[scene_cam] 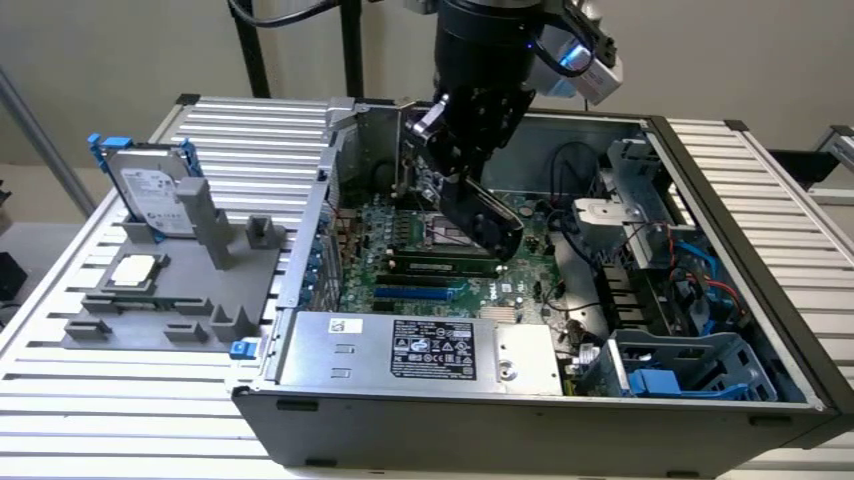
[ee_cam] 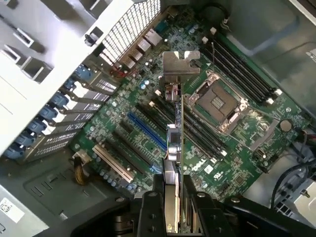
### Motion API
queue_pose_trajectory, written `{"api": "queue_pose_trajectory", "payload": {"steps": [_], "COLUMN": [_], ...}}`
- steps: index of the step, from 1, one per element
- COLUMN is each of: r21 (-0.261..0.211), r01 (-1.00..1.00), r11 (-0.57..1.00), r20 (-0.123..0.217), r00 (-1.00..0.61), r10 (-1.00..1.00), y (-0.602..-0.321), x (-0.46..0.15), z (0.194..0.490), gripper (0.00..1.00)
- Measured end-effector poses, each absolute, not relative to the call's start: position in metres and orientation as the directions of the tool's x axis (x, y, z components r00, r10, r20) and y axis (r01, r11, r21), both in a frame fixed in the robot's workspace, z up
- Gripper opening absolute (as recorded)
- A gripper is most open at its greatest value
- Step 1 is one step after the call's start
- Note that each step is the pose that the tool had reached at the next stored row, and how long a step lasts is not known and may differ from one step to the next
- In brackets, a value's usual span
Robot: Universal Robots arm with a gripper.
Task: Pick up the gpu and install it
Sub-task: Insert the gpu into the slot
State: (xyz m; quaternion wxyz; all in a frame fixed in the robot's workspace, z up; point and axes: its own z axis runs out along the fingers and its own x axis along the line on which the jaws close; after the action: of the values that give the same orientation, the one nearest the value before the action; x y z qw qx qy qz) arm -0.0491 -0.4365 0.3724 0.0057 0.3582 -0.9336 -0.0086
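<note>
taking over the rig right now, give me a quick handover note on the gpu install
Hand: shut on the gpu, gripping one end; the silver bracket is at the far end from the hand.
Where: the gpu is held inside the open case, above the motherboard, close to the blue slot. It looks tilted in the exterior view.
Done: gpu picked up and brought into the case.
Left: not yet seated in a slot.
Other: hard drive and CPU chip sit on the grey fixture at the exterior view's left.
</note>
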Motion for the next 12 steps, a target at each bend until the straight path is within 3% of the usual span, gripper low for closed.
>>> {"api": "queue_pose_trajectory", "payload": {"steps": [12], "r21": [0.019], "r01": [-0.814], "r11": [0.581], "r20": [0.004], "r00": [-0.581], "r10": [-0.814], "y": [-0.4365], "x": [-0.0491], "z": [0.3627], "gripper": [0.00]}}
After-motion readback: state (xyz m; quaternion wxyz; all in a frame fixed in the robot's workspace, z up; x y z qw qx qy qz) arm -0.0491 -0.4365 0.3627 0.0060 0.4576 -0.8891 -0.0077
